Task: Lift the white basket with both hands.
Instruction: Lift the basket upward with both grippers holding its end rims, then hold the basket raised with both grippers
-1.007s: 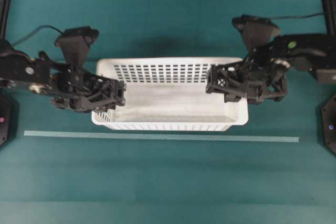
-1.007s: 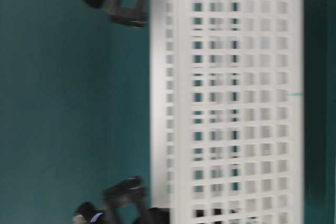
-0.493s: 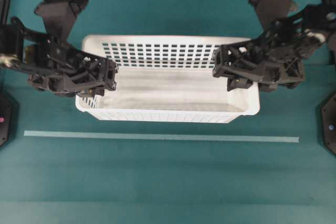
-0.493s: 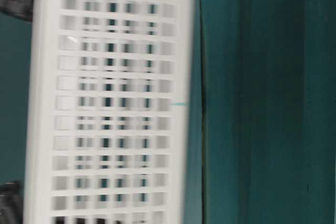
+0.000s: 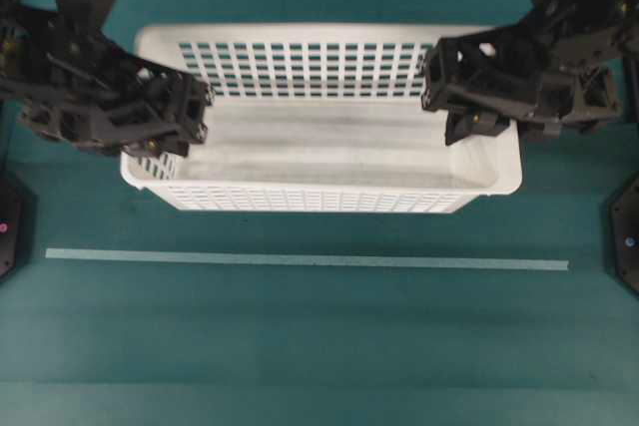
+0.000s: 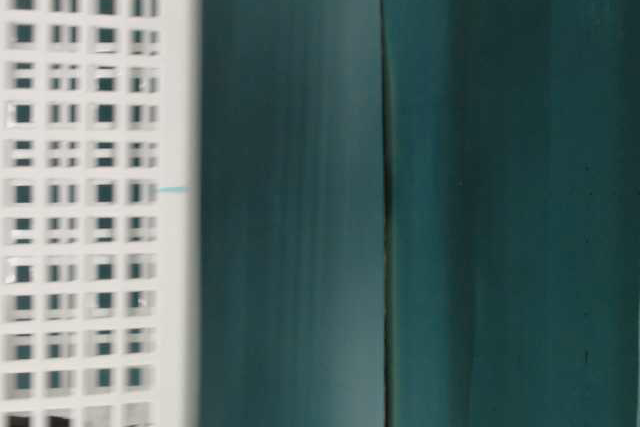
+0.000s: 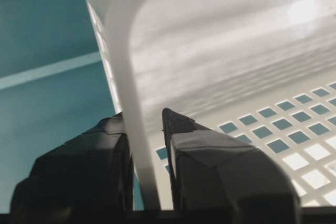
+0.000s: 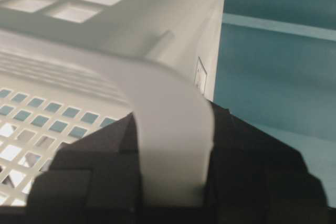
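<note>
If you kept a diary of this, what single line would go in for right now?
left gripper: shut on basket's left rim | right gripper: shut on right rim | basket: empty, held between both arms above table

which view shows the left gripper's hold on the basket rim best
The left wrist view: the left gripper has one finger on each side of the white basket wall. Overhead shows its body over the rim but hides the fingers. The table-level and right wrist views miss it.

Overhead view looking straight down, table-level view sideways and close, wrist views close, all sharing the white basket [image 5: 319, 137]
</note>
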`<move>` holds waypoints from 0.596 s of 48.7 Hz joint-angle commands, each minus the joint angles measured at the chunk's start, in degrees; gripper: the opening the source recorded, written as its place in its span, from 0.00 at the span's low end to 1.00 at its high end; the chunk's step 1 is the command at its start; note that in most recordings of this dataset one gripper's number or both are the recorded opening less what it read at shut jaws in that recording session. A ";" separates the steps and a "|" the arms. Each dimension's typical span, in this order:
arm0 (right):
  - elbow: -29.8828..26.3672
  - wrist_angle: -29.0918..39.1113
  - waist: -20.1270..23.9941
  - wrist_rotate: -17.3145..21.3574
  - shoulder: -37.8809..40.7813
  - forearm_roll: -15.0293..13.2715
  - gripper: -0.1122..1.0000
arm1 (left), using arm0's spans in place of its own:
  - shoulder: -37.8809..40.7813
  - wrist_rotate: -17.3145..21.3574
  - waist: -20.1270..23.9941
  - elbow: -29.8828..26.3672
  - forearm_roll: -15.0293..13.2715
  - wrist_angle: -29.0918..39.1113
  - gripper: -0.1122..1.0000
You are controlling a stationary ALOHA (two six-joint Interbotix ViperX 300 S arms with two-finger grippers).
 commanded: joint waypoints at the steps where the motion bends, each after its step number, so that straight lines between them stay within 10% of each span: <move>1: -3.87 0.18 1.41 -2.46 0.88 1.14 0.29 | -0.53 2.11 0.18 -6.06 0.26 0.70 0.20; 29: -19.42 12.30 2.11 -2.90 3.25 1.49 0.29 | 1.67 5.19 0.18 -22.15 0.18 9.23 0.20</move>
